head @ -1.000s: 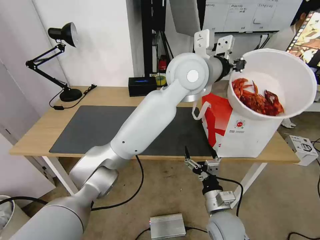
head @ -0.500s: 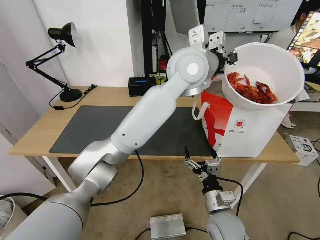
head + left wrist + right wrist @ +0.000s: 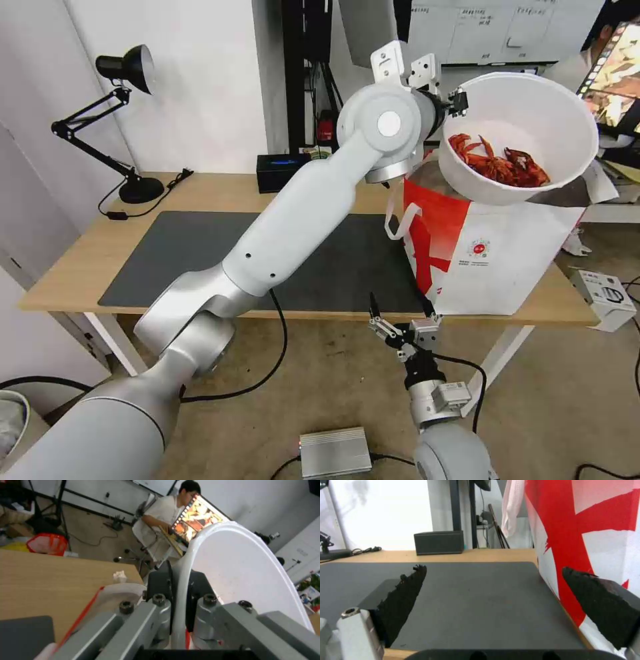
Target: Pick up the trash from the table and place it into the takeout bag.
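Observation:
My left gripper (image 3: 460,103) is shut on the rim of the white bowl (image 3: 533,113), held tilted in the air above the takeout bag (image 3: 493,260). Red shells (image 3: 497,165) lie in the bowl's low side. In the left wrist view the black fingers (image 3: 160,580) clamp the bowl's (image 3: 246,575) rim, with the bag's edge (image 3: 113,592) just below. The bag stands at the right end of the table (image 3: 213,193), beside the dark mat (image 3: 187,253). My right gripper (image 3: 400,305) hangs open at the table's front edge, its fingers (image 3: 406,600) apart over the mat (image 3: 470,600) next to the bag (image 3: 586,530).
A black desk lamp (image 3: 127,120) stands at the table's back left and a black box (image 3: 283,170) at the back middle. A small crumpled white bit (image 3: 119,576) lies on the wood beyond the bag. A white carton (image 3: 603,297) and a silver unit (image 3: 333,452) sit on the floor.
My left arm has carried the bowl up and a little to the left, farther back over the bag's opening. The right arm has not moved.

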